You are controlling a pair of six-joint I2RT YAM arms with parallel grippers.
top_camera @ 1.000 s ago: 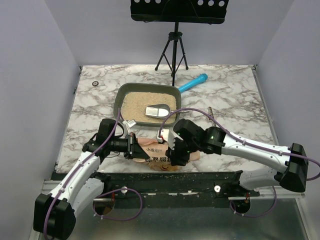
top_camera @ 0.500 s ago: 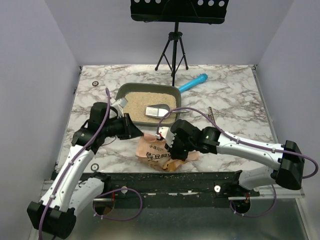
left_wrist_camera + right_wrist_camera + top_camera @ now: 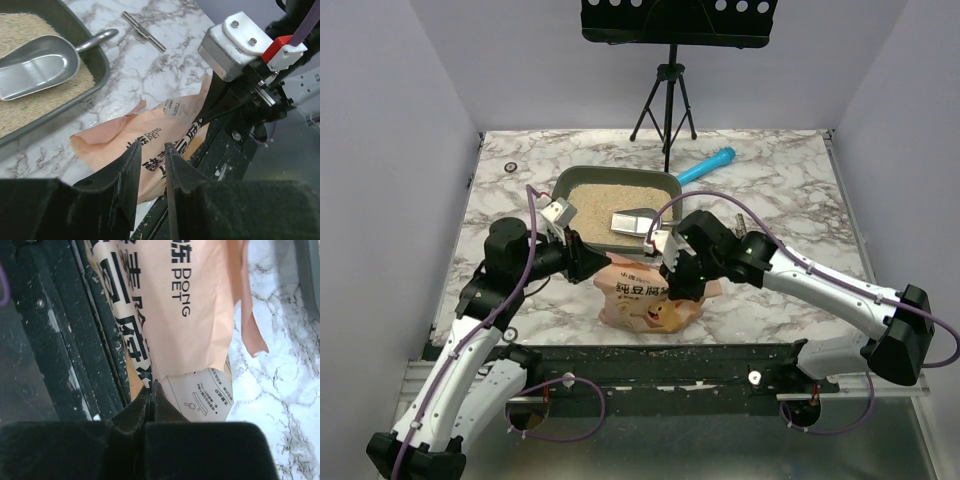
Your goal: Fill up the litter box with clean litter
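Note:
The litter box sits mid-table and holds a bed of clean litter; both also show in the left wrist view, the rim and the granules. A silver scoop lies in it. An orange-pink printed bag stands partly raised just in front of the box. My right gripper is shut on the bag's right edge, its jaws pinching the plastic. My left gripper is at the bag's upper left corner, jaws narrowly apart with nothing between them.
A blue cylinder lies behind the box at the right. A thin metal rod lies right of the box. A tripod stand is at the back. A black rail runs along the near table edge.
My left gripper let go of the bag, having moved up and back to the bag's upper left corner. My left gripper had pulled the bag up and back, so it stands more upright.

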